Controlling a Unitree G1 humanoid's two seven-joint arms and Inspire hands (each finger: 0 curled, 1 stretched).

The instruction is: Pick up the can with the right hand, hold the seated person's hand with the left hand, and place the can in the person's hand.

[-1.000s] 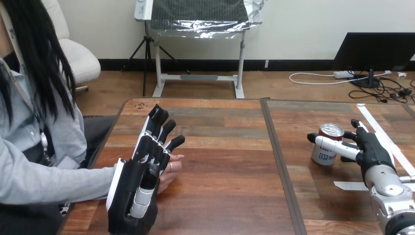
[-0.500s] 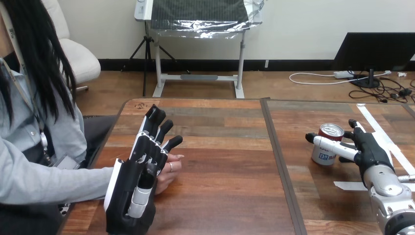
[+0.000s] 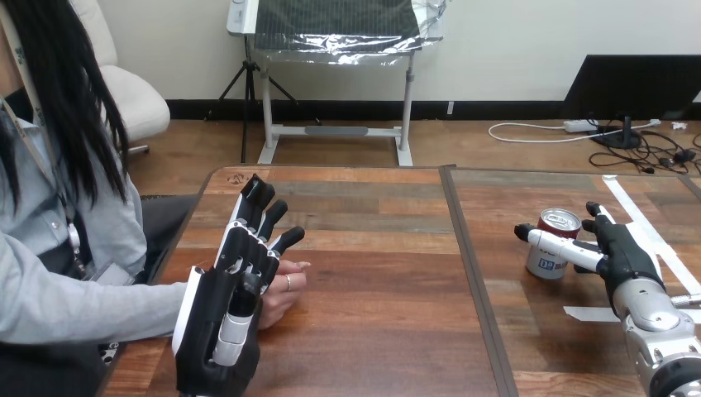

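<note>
Counter (image 3: 372, 273): wood-grain planks in mixed brown tones, flat and matte. A dark strip (image 3: 471, 273) runs from far edge to near edge and splits it into a left and a right half.
Right robot hand (image 3: 620, 248): black with white shells, on a silver forearm, set against the right side of the can. Whether it is grasping the can cannot be told.
Can (image 3: 547, 266): short metal cylinder with a red upper band, white and blue lower body and a bright silver lid. It stands upright on the right half of the counter, toward the right edge, its base on the wood.
Left robot hand (image 3: 227, 306): released, its fingers (image 3: 263, 217) straight and pointing toward the far edge. It sits near the left edge, just beside and partly in front of the person's hand.
Person's hand (image 3: 285, 289): rests on the counter near the left edge. No part of the left robot hand is curled round it; contact between the two cannot be told.
Tape strips (image 3: 645, 231): thin white bands lying flat on the right half, near the can.
Done: both robot hands are placed at their targets.
Left: the can is not lifted. The hold on the person's hand is not made. The carry across the counter and the placing of the can in the person's hand remain.
Handling judgement: the smooth, rigid can wall likely needs a firm grasp to avoid slipping.
</note>
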